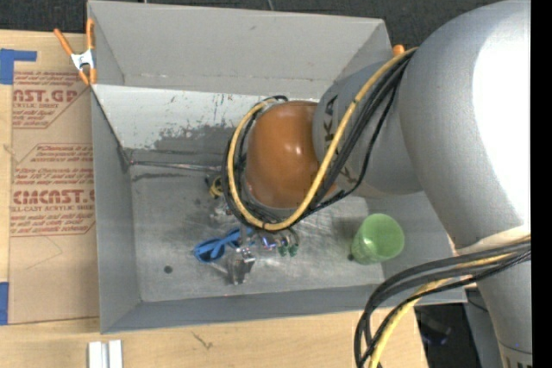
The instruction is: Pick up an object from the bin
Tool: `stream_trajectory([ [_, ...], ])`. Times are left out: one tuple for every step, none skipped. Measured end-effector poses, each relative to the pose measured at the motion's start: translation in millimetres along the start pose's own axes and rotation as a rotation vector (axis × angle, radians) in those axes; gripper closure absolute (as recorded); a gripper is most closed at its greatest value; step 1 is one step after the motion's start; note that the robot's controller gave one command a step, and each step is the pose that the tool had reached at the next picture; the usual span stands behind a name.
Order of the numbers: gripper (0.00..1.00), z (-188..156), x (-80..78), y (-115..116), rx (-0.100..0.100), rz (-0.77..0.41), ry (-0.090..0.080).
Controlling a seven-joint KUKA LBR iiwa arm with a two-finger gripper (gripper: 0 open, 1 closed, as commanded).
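Note:
My gripper (244, 261) reaches down to the bin floor near the front, left of the middle, mostly hidden under the arm's orange cover. A small blue thing (216, 246), flat and angular, lies on the floor right against the gripper's left side; whether it is gripped I cannot tell. A green round cup-like thing (378, 239) lies on its side at the front right, well apart from the gripper.
A small yellow-and-dark thing (214, 184) peeks out beside the arm's cover, toward the back left of the floor. The arm and its cables cover the bin's right half. Bare grey floor lies at the left.

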State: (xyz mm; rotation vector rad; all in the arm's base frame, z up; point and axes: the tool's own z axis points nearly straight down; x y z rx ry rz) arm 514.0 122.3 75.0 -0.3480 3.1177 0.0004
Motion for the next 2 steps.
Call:
stream_trajectory([
  [1.0,-2.1,-2.0,1.0,-0.002,-0.001,-0.006],
  [1.0,-37.5,-3.3,1.5,-0.001,0.0,0.0],
])
